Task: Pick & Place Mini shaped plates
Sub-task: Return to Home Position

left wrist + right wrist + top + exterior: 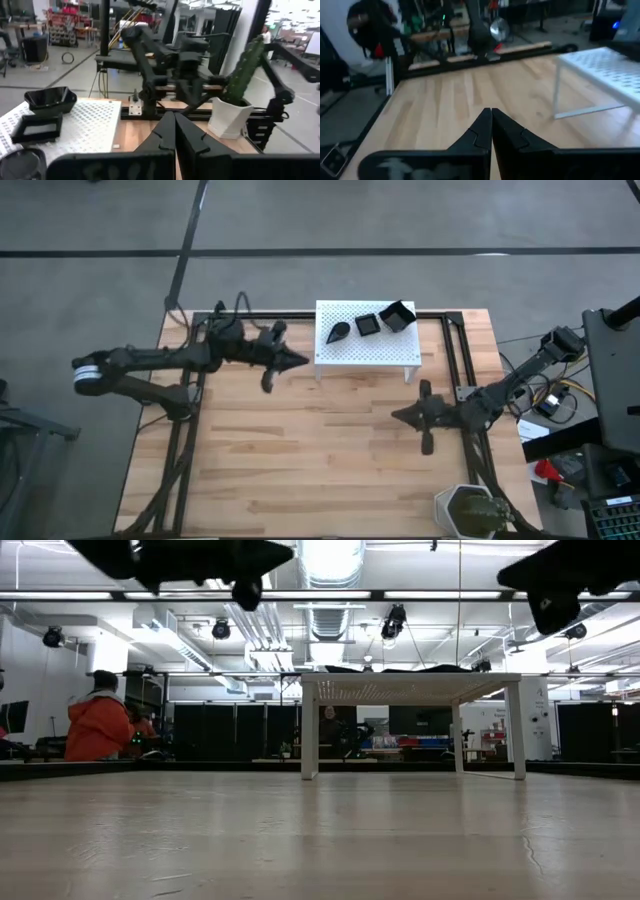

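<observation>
Several plates (367,324) on stand (340,352), near left claw (303,361)

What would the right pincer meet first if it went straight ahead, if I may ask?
Probably nothing soon: the right pincer faces bare tabletop, the white stand lying off to one side.

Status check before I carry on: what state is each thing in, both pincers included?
White stand: upright, carrying the plates.
Left pincer: shut, empty, beside the stand.
Right pincer: shut, empty, over bare table.
Teardrop plate: flat on the stand.
Square plate: flat, mid-stand.
Angled square plate: turned, at the stand's corner.
Plant pot: upright.
</observation>
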Robot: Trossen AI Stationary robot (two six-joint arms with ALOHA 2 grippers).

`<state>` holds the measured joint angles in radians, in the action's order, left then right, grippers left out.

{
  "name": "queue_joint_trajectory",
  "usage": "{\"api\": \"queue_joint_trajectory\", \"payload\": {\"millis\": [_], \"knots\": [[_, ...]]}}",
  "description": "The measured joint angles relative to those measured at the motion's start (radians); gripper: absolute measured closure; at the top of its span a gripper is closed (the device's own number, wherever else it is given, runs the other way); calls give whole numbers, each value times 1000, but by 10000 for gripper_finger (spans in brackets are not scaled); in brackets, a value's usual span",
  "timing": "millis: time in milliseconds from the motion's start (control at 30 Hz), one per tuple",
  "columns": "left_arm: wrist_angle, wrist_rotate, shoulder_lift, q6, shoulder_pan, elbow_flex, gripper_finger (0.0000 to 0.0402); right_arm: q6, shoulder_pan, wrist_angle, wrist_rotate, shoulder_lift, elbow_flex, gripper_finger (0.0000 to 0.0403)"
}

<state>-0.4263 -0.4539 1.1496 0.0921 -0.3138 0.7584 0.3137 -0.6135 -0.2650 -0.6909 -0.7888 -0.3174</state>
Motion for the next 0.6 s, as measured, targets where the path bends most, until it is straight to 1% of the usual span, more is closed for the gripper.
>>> {"api": "queue_joint_trajectory", "payload": {"millis": [67,100,200,267,400,467,600], "knots": [[-65,3,-34,-1,12,-74,401,-33,0,-9,16,72,46,395],[-90,-4,-50,-3,16,-106,401,-53,0,-10,42,106,66,395],[-159,-97,-96,32,20,-181,401,-129,0,-23,151,198,117,395],[-219,-108,-123,59,34,-244,401,-167,1,-70,218,253,151,395],[-333,-102,-173,93,60,-370,401,-233,2,-122,250,358,208,395],[-384,-33,-196,137,82,-430,401,-232,7,-115,239,407,230,395],[-387,156,-233,141,174,-497,401,-238,13,-114,225,484,276,395]]}}
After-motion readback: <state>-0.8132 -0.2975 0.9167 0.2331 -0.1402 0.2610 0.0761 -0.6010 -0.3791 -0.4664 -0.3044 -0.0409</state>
